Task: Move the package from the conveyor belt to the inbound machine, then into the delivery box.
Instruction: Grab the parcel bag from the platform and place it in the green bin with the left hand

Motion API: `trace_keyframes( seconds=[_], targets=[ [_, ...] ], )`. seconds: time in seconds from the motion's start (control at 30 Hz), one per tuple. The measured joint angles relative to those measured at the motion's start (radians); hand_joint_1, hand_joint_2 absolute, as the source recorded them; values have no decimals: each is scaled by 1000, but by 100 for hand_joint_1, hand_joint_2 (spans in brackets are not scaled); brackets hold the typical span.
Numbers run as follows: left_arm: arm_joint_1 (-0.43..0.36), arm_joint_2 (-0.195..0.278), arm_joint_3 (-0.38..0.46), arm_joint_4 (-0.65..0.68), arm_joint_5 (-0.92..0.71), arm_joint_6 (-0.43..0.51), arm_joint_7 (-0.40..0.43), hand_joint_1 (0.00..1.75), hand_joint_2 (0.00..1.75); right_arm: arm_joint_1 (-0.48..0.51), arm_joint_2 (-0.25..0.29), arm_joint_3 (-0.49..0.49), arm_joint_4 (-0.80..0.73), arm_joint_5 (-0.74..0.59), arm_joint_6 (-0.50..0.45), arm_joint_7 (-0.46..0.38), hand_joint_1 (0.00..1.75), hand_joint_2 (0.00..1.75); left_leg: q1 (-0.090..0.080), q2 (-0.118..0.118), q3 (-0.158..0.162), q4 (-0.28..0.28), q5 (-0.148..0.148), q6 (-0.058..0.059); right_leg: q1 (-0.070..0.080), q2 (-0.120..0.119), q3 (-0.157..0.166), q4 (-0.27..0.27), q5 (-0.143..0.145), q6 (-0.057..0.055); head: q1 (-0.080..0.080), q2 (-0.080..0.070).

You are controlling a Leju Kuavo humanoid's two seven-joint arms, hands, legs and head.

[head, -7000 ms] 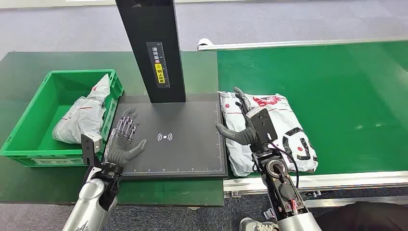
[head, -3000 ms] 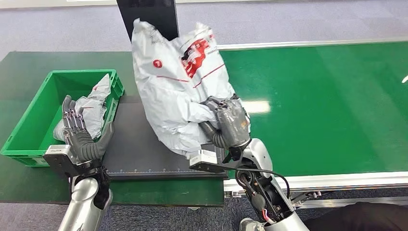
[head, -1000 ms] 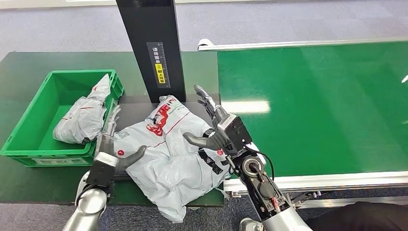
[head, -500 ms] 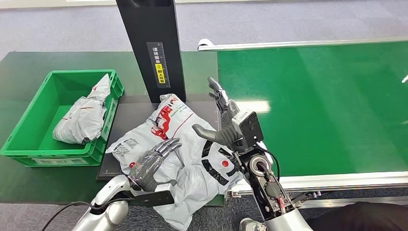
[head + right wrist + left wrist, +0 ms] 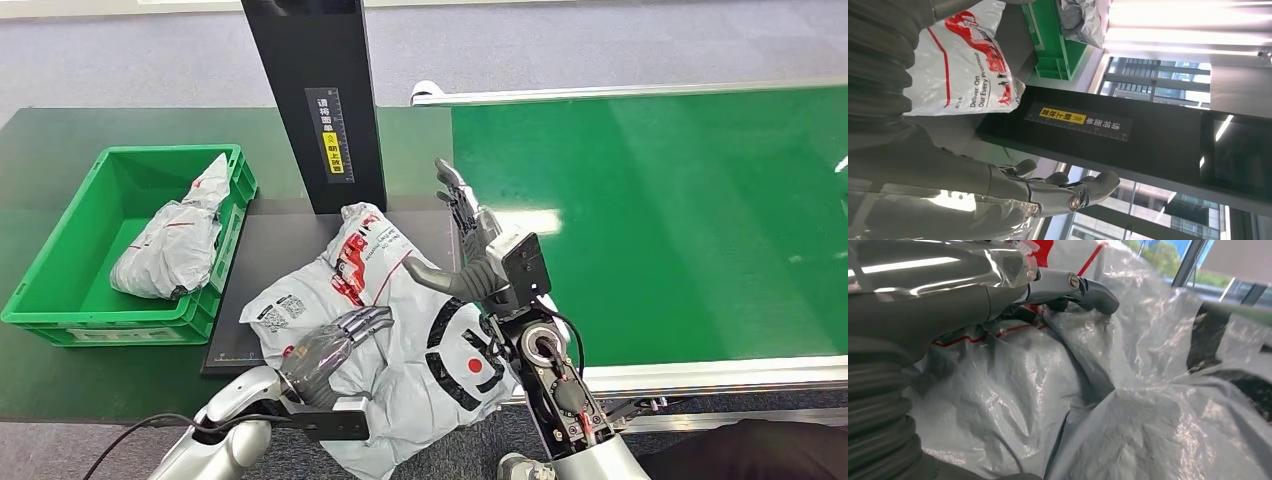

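Note:
The package (image 5: 400, 320), a crumpled white-grey bag with red and black print, lies on the black plate of the inbound machine (image 5: 280, 240) and hangs over its near edge. My left hand (image 5: 335, 340) rests flat on the bag's near left part, fingers stretched out over the plastic (image 5: 1128, 405). In the left wrist view the left hand (image 5: 948, 295) lies against the film without closing on it. My right hand (image 5: 470, 250) stands open at the bag's right side, fingers up, thumb over the bag. The right wrist view shows the right hand (image 5: 1013, 190) holding nothing and the bag's red print (image 5: 968, 75).
The machine's black column (image 5: 315, 100) rises behind the package. A green delivery box (image 5: 60, 290) at the left holds another grey bag (image 5: 165, 245). The green conveyor belt (image 5: 680, 220) runs to the right, its metal rail along the near edge.
My left hand came down onto the bag's near part. The bag shifted left and nearer. My right hand rose off it and stayed open.

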Motion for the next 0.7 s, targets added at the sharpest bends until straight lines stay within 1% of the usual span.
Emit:
trace_keyframes(
  seconds=[0.03,0.1,0.13,0.17,0.2,0.27,0.53,0.63,0.7],
  targets=[
    [-6,0,-3,10,-2,-8,17,40,175,0,0,0,0,0,-1,1,0,175,0,0,0,0,0,0,0,0,0,0,0,0,0,0],
    [-18,-3,-6,33,-5,3,33,121,175,0,-1,0,0,4,-6,3,0,175,0,0,1,0,0,0,0,0,1,0,0,0,0,0],
    [-21,-4,-6,42,-5,15,30,157,175,0,-1,0,0,6,-9,4,0,175,0,0,1,0,0,0,0,0,1,0,0,0,0,0],
    [-23,-5,-6,48,-4,27,21,166,175,1,-2,0,0,8,-12,5,0,175,0,0,1,0,0,0,0,0,1,0,0,0,0,0],
    [-24,-6,-6,51,-1,35,9,171,175,1,-3,0,0,10,-13,7,0,175,0,0,1,0,0,0,0,0,1,0,0,0,0,0],
    [-24,-6,-6,53,9,39,-13,174,175,2,-4,0,0,11,-14,9,0,175,0,0,2,0,0,0,0,0,2,0,0,0,0,0],
    [-27,-6,-2,52,26,40,-41,175,175,1,-9,2,0,17,-5,30,0,175,0,0,2,0,0,0,0,0,2,0,0,0,0,0],
    [-30,-6,-2,52,29,42,-47,175,175,0,-9,3,2,10,-12,54,0,175,0,0,2,0,0,0,0,0,2,0,0,0,0,0],
    [-30,-6,-1,52,33,48,-50,175,175,-1,-9,3,7,3,-32,81,0,175,0,0,2,0,0,0,0,0,2,0,0,0,0,0]
  ],
)
